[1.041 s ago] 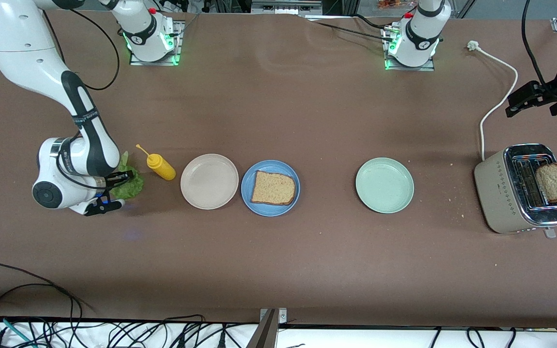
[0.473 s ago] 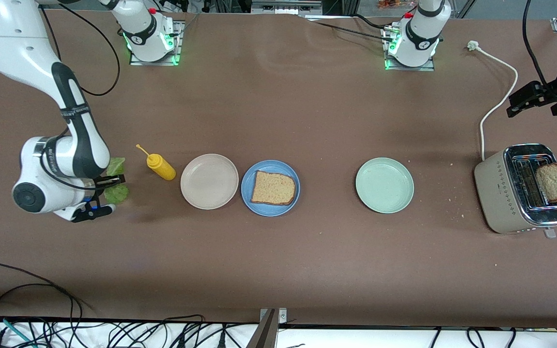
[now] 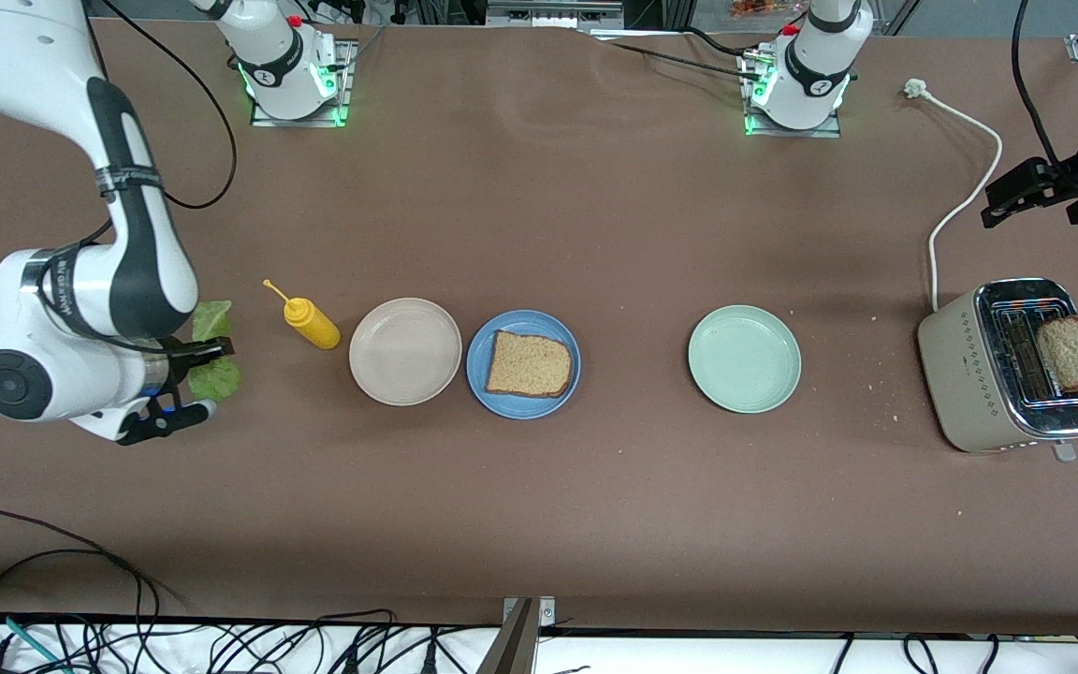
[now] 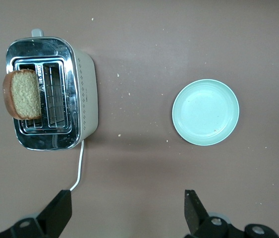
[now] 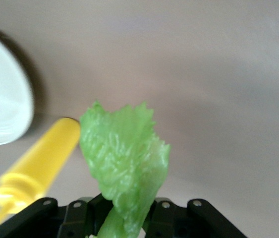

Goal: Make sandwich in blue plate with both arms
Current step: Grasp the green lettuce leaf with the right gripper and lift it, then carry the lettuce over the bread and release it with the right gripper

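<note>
The blue plate [image 3: 480, 375] lies mid-table with one brown bread slice [image 3: 528, 364] flat on it. A second bread slice [image 3: 1070, 352] [image 4: 23, 94] stands out of the toaster slot. My right gripper [image 3: 210, 379] [image 5: 124, 215] is shut on the stem of the ruffled green lettuce leaf [image 3: 211, 321] [image 5: 124, 158], lifted over the table at the right arm's end, beside the yellow bottle. My left gripper [image 3: 1040, 197] [image 4: 128, 203] hangs open and empty over the table near the toaster's cord.
A yellow squeeze bottle [image 3: 312, 323] [image 5: 40, 158] lies beside a beige plate [image 3: 405, 351] [image 5: 0, 104], next to the blue plate. A pale green plate [image 3: 744, 358] [image 4: 206, 112] sits toward the left arm's end. The toaster [image 3: 979, 365] [image 4: 82, 94] trails a white cord [image 3: 965, 201].
The right gripper shut on the lettuce and carried it up, away from the bottle toward the right arm's end of the table. The left arm barely moved.
</note>
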### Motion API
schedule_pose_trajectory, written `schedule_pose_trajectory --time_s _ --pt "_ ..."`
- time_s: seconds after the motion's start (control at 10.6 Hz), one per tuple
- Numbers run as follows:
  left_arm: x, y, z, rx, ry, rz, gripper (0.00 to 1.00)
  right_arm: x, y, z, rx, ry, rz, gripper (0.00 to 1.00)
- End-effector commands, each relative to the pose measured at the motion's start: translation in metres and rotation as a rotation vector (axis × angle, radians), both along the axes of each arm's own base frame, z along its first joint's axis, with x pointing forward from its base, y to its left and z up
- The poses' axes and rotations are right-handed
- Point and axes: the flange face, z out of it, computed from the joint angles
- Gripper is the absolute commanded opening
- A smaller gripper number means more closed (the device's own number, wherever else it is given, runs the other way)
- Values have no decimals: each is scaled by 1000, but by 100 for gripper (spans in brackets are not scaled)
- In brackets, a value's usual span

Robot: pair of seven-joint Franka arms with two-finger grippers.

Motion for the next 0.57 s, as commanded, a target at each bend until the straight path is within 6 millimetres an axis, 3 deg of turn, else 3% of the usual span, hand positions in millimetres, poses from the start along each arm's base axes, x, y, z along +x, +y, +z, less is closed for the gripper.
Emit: schedule_pose_trajectory --time_s 0.0,0.19,0.47 --pt "-1 2 1 32 7 -7 100 -2 104 42 -19 -45 101 1" --pt "-1 2 1 32 7 -7 100 -15 172 55 -20 -82 75 1" --pt "0 2 -1 32 10 -7 100 -49 281 42 -30 -133 -79 1"
